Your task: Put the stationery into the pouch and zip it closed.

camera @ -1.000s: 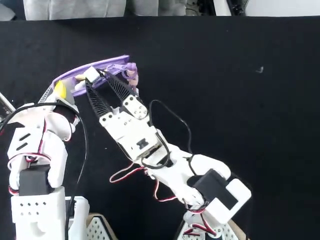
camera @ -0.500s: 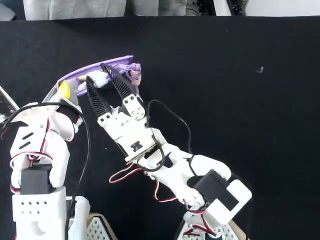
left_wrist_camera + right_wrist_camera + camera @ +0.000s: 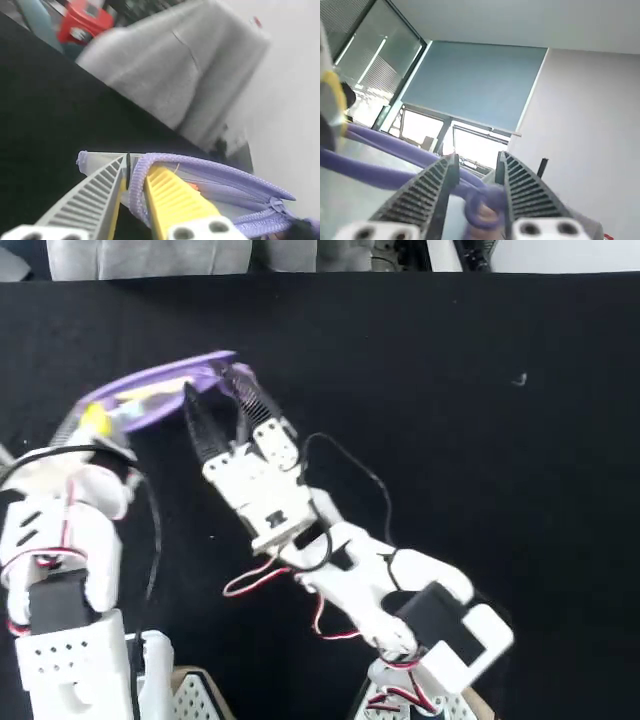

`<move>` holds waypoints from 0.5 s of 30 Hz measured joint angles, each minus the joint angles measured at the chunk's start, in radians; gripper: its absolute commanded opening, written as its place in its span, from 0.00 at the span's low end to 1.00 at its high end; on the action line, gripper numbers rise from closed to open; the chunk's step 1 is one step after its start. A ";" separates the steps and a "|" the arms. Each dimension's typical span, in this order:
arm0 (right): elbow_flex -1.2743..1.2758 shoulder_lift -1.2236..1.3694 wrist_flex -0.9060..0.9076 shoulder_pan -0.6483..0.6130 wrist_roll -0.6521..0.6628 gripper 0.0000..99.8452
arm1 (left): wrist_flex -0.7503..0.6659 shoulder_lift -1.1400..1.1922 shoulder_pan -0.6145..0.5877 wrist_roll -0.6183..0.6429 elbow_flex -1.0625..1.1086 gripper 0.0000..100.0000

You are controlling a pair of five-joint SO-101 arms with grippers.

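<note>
A purple zip pouch is held up off the black table. My left gripper is shut on its near end. In the left wrist view the grey and yellow fingers of that gripper pinch the pouch's rim, and something orange shows inside the open mouth. My right gripper sits at the pouch's other end, its black fingers open on either side of the zipper. In the right wrist view the purple zipper pull hangs between the fingers of the right gripper.
The black table stretches wide to the right and behind the pouch. Both arm bases stand at the near edge. A grey cover lies beyond the table's far edge.
The left arm has swung left, carrying the pouch left with it. The right gripper has barely moved and stays at the zipper end.
</note>
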 measured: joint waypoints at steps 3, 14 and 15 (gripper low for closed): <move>0.000 -0.084 0.146 0.035 0.002 0.11 | -0.075 0.000 -0.089 0.000 0.048 0.03; -0.213 -0.465 1.148 0.150 -0.181 0.11 | -0.261 0.000 -0.262 0.000 0.172 0.03; -0.261 -0.470 1.244 0.166 -0.238 0.11 | -0.261 0.000 -0.262 0.000 0.172 0.03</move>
